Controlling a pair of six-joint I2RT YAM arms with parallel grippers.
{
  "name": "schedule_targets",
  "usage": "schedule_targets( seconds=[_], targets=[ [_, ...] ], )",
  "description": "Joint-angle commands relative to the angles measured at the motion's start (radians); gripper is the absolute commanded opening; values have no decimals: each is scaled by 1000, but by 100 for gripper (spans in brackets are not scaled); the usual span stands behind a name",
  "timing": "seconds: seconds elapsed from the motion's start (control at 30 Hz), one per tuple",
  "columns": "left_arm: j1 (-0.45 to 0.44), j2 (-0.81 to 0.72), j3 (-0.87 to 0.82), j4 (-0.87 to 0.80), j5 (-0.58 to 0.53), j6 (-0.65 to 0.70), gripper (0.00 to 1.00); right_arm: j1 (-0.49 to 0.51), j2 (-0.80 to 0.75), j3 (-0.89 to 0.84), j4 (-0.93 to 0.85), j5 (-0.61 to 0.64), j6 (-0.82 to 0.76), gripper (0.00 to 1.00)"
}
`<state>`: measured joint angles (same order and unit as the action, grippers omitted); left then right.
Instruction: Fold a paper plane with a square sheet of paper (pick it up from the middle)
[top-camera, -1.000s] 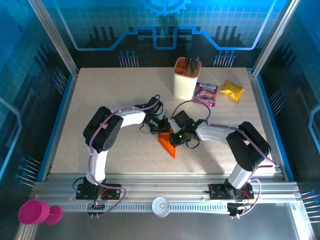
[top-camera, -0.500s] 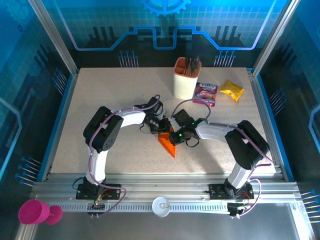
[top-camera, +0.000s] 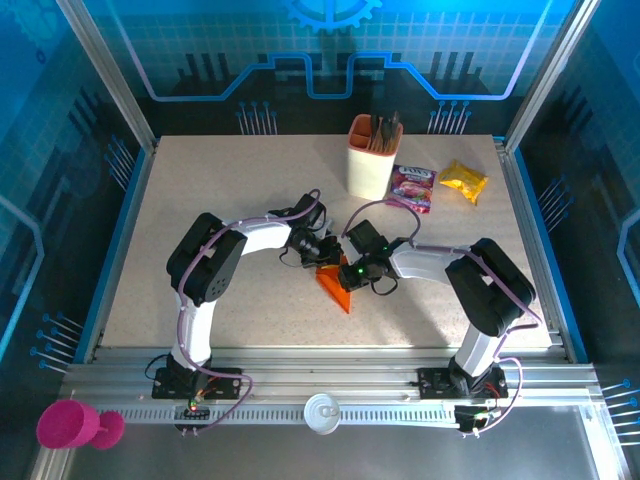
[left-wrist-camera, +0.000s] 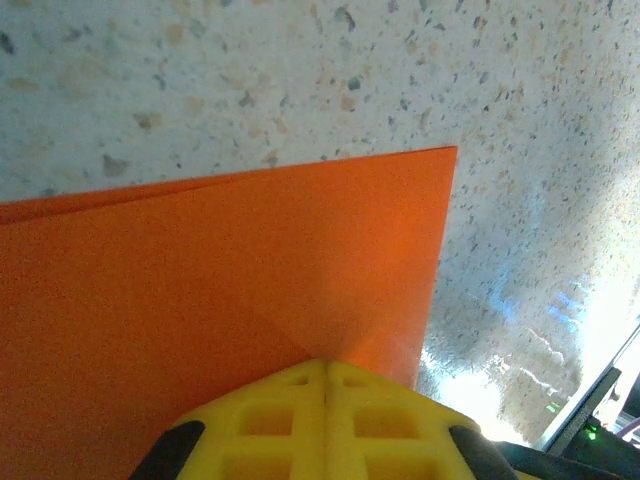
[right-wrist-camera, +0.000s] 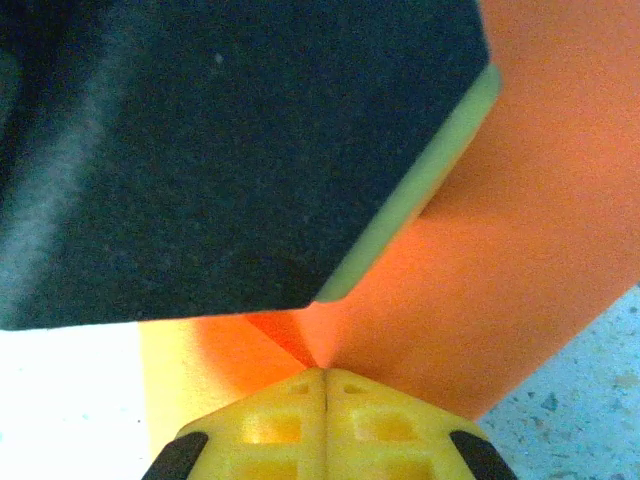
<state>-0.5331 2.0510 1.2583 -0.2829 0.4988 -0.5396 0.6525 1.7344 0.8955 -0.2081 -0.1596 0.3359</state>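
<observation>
Square sheet of paper, folded, is pinched from left and right by left gripper and right gripper, likely steadying its creases.

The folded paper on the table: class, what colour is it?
The paper is plain bright orange, clearest in the left wrist view.

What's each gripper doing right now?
Left gripper: closed, pinching the orange paper.
Right gripper: closed, pinching the same paper.
</observation>
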Motion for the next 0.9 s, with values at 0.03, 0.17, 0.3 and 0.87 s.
schedule_targets(
  seconds=[0.03, 0.17, 0.3, 0.87],
  targets=[
    [-4, 15, -17, -10, -10, 1, 0, -10, 22, -45, 6, 8, 11, 0],
    [11, -21, -10, 4, -29, -26, 0, -10, 25, -68, 17, 8, 17, 0],
    [32, -92, -23, 53, -53, -71, 1, -10, 28, -82, 23, 9, 20, 0],
    [7, -435, -346, 179, -140, -71, 8, -10, 36, -96, 22, 13, 20, 0]
  ],
)
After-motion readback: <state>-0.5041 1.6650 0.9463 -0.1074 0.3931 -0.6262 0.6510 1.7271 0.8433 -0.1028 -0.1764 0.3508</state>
